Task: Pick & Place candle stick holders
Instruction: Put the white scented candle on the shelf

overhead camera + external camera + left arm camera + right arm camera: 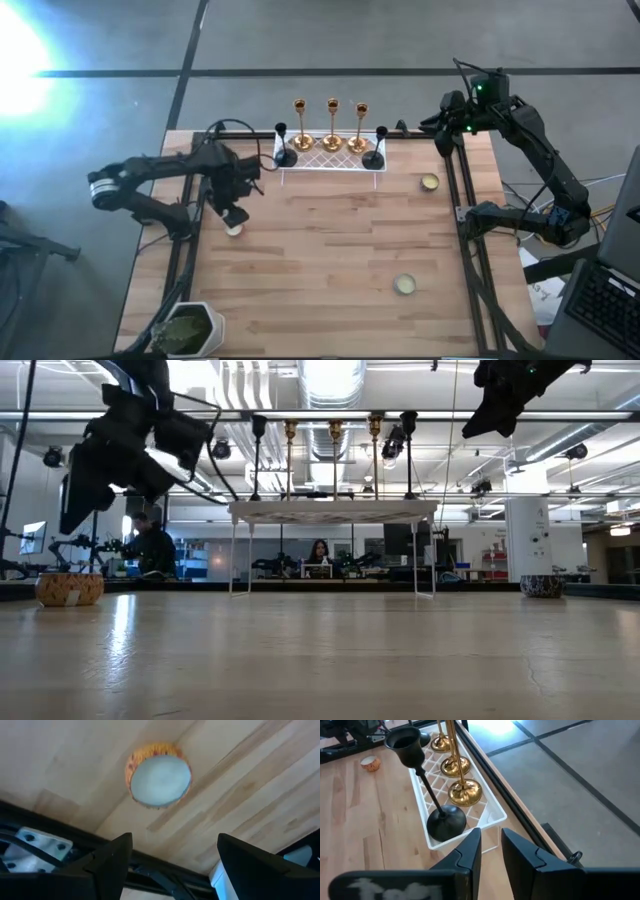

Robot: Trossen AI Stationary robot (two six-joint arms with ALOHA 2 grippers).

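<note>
A low round cream-gold cup [159, 775] sits on the wooden table near its left edge; it also shows in the high view [234, 229] and the low view [68, 588]. My left gripper [175, 840] hangs open above it, fingers pointing down, touching nothing. Three tall gold sticks [331, 125] and two black holders [286, 148] [375, 150] stand by their round bases on the white lattice tray [330, 160] at the far edge. Two more cups [429, 182] [404, 284] sit on the table's right half. My right gripper [447, 128] is slightly open and empty, raised beside the tray's right end.
A white pot with a green plant [190, 328] stands at the near left corner. Dark rails [468, 230] run along the table's left and right sides. Bare wood [320, 250] lies between the cups. People sit in the room beyond the table [150, 545].
</note>
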